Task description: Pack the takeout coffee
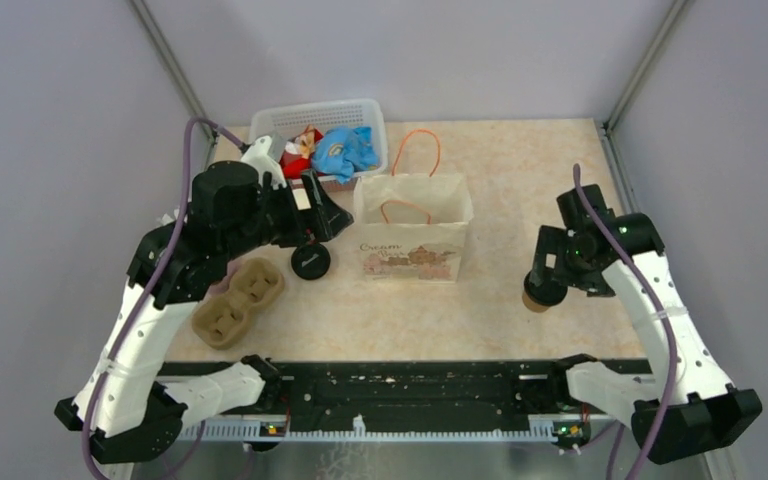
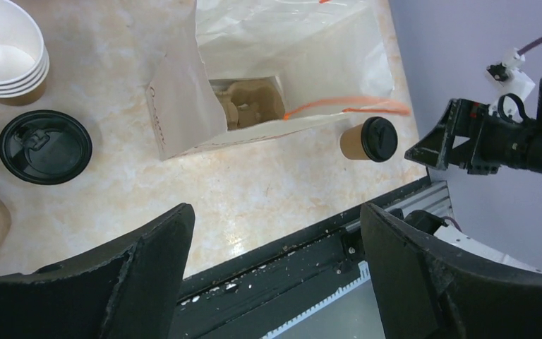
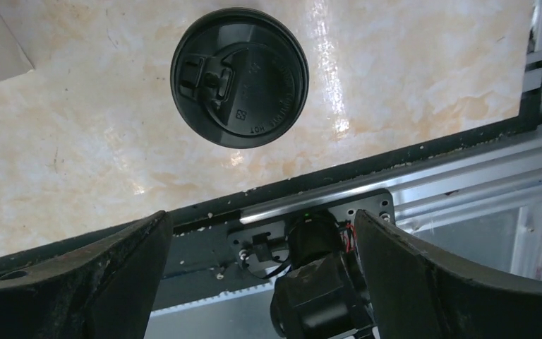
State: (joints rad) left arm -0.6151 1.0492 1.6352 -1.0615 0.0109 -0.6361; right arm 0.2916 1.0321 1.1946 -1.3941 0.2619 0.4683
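The takeout coffee, a brown paper cup with a black lid, stands on the table right of the white paper bag. It also shows in the left wrist view and from above in the right wrist view. My right gripper hovers just over it, open and empty; the cup lies ahead of the fingertips, not between them. My left gripper is open and empty, above the table left of the bag. The bag stands open with a pulp carrier inside.
A loose black lid lies left of the bag, also in the left wrist view. A stack of lidless cups stands beyond it. A pulp carrier lies at front left. A white basket with snacks stands at the back.
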